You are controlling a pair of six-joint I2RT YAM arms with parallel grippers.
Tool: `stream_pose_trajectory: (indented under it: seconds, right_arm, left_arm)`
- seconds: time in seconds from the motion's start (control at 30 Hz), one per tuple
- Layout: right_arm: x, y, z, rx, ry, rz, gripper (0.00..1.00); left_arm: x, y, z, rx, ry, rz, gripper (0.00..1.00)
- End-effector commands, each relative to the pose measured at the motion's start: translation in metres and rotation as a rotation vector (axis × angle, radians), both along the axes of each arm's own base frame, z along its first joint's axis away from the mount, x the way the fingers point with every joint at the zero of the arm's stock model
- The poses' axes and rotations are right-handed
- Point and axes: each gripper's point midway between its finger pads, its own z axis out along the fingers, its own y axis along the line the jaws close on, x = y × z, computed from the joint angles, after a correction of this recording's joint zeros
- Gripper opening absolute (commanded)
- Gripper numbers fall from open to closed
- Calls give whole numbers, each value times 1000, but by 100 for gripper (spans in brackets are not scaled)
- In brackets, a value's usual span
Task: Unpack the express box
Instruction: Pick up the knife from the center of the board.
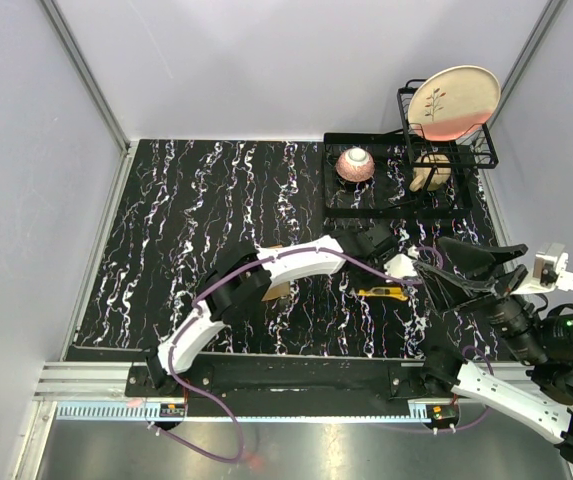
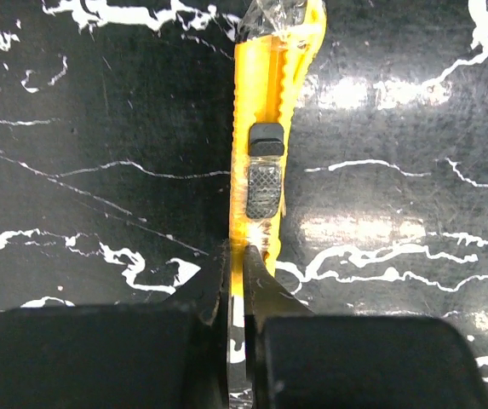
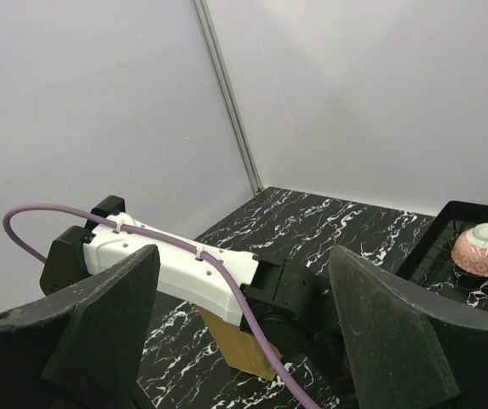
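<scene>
Top external: bowl in black tray; express box beneath left arm.

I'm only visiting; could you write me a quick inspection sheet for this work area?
Surface: black tabletop with white veining.
Job's things: small brown cardboard express box, partly hidden behind the white left arm.
Clutter: yellow plastic utility knife; black wire dish rack holding a beige round plate; pink patterned bowl.
Grippers: left gripper shut on the knife's end; right gripper open, empty.
Cables: purple cable along the left arm.
Surroundings: pale grey walls.
</scene>
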Motion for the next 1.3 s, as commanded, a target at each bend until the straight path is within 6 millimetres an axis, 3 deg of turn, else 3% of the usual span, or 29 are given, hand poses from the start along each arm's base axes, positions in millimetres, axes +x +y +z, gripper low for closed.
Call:
stream_pose_trajectory:
  seconds: [0.0, 0.23, 0.37, 0.4, 0.47, 0.5, 0.57, 0.6, 0.67, 0.7, 0.77, 0.8, 0.93, 1.0, 1.03, 1.07, 1.13, 1.17, 1.2, 1.27]
  right_arm:
    - [-5, -16, 23, 32, -23, -23, 85]
    - [-6, -27, 32, 3, -34, -57, 83]
    - [2, -30, 18, -33, 11, -100, 84]
    - [2, -33, 14, -31, 22, -111, 84]
    - [8, -39, 7, -11, 70, -153, 83]
    - [12, -38, -3, -37, 108, -171, 83]
    - [17, -39, -19, -59, 181, -202, 84]
    - [21, -34, -27, -82, 212, -206, 85]
    - [23, -27, -40, -93, 267, -198, 87]
    - [25, -20, -46, -98, 294, -190, 91]
    - [26, -10, -51, -105, 316, -164, 94]
    - [27, -5, -55, -102, 330, -156, 98]
    - [30, 16, -52, -93, 338, -104, 100]
    - [31, 39, -43, -111, 327, -40, 100]
    - [31, 49, -40, -124, 327, -15, 100]
    - [36, 73, -47, -186, 353, 29, 100]
    - [33, 96, -28, -222, 334, 111, 100]
    - [40, 117, -36, -282, 365, 132, 100]
    - [39, 122, -17, -271, 341, 154, 100]
    - [39, 140, -4, -280, 331, 213, 100]
  left_arm:
    - [-6, 15, 40, -8, -5, 3, 0]
    - [-6, 27, 106, -96, 6, 10, 0]
    - [1, 40, 148, -138, -28, 34, 0]
    - [4, 46, 169, -167, -63, 39, 0]
    - [18, 59, 193, -180, -140, 78, 0]
    - [21, 67, 217, -210, -193, 90, 0]
    - [34, 83, 240, -218, -281, 132, 0]
    - [35, 93, 264, -248, -334, 138, 0]
    - [46, 114, 283, -247, -407, 180, 0]
    - [46, 126, 302, -269, -450, 187, 0]
    - [50, 145, 312, -255, -508, 208, 0]
    - [45, 157, 328, -279, -538, 215, 0]
    - [28, 185, 347, -309, -586, 205, 0]
    - [17, 197, 359, -334, -605, 199, 0]
    - [11, 200, 355, -325, -590, 180, 0]
    - [5, 206, 361, -335, -597, 173, 0]
    - [-3, 213, 357, -327, -587, 151, 0]
    - [-8, 220, 364, -345, -602, 149, 0]
    - [-10, 223, 365, -350, -609, 150, 0]
    - [-17, 232, 367, -360, -623, 146, 0]
